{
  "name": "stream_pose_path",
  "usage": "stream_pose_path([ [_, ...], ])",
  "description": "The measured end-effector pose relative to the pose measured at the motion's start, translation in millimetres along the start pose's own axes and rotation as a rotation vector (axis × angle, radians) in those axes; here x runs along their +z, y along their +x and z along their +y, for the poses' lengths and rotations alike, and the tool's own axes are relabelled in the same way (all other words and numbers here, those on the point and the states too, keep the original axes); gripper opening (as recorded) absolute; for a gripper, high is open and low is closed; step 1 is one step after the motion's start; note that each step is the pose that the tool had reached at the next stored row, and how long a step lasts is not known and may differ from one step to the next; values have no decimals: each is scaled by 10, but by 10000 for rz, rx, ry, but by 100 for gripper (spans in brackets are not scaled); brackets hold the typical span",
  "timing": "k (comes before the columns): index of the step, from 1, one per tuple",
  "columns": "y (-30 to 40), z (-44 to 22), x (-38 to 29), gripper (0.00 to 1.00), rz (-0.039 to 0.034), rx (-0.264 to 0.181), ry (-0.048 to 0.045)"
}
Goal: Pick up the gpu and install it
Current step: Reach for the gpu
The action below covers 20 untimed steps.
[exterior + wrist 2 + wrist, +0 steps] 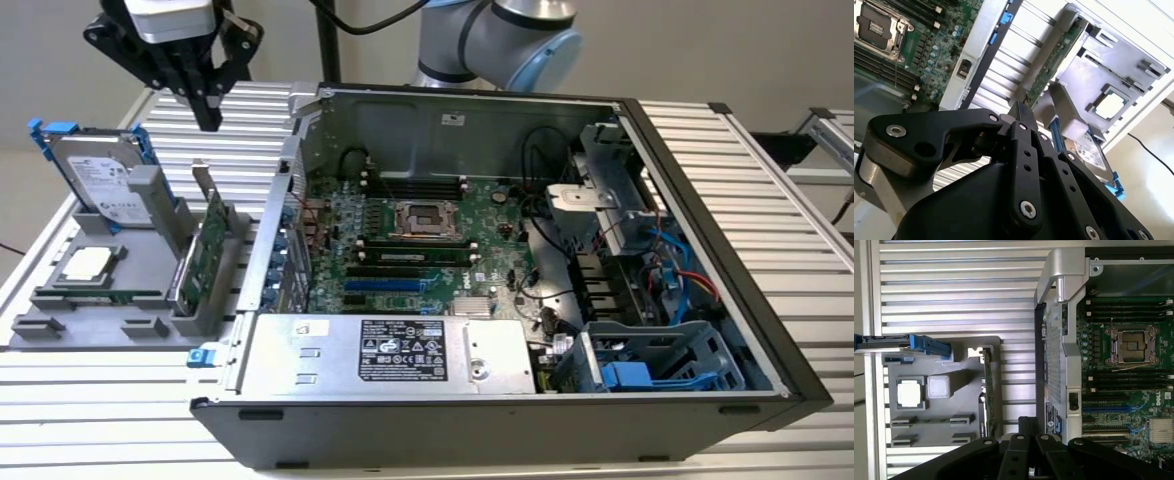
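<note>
The arm's black jaws are seen closed tip to tip with nothing held between them. They hang above a grey moulded parts holder that is set on the slatted aluminium counter at the exterior view's left. The gpu, a thin green circuit card with a silver metal end bracket, is stood on edge in a slot of that holder, on the side nearest the open black-and-silver computer case. The jaws are poised near the card's bracket end, and the card is not touched by them.

The card's lower edge is sunk in the slot, and its other face is turned away and cannot be made out. In the first wrist view the gpu is shown edge-on as a narrow strip. In the second wrist view one end of the gpu is hidden behind the jaw tips.

A silver hard drive in a blue frame is propped upright at the holder's far corner. A square silver processor chip is laid flat in a recess below it. Inside the case the green motherboard is exposed, its near edge hidden by a silver power supply box. The silver-and-blue arm is cut off by the exterior view's top edge, and its base is hidden behind the case.
</note>
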<state>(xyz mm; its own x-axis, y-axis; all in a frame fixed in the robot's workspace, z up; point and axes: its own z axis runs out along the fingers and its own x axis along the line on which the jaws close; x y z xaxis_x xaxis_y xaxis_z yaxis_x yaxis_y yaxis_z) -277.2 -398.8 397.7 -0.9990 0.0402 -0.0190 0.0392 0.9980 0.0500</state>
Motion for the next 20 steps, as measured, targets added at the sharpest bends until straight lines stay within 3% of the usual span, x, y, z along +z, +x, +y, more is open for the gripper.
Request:
stream_pose_path([
  [20, 163, -6, -3, 0, 2, -36, -1],
])
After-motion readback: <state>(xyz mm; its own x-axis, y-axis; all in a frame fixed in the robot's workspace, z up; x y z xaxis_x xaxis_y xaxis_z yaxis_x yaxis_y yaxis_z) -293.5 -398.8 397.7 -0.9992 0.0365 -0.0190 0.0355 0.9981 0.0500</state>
